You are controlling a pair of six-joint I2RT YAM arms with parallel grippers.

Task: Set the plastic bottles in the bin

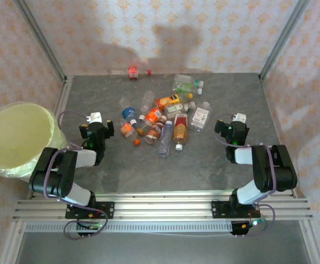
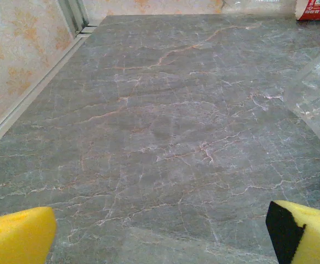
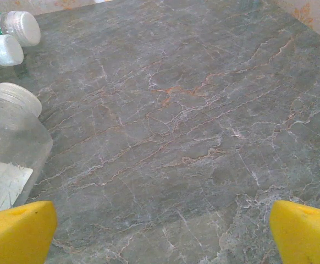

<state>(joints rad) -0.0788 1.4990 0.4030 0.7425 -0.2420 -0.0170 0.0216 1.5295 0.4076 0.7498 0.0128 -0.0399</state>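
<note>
1. Leave the left gripper spread wide and empty, as now; likewise the right gripper, pads apart over bare stone.
2. Choose among the plastic bottles heaped in the middle of the table, between both arms; start with the orange-labelled bottle nearest the left gripper.
3. Close across the body, not the cap; squeeze gently to avoid buckling or rolling.
4. Carry to the bin, beyond the table's left edge; release well inside the rim.
</note>
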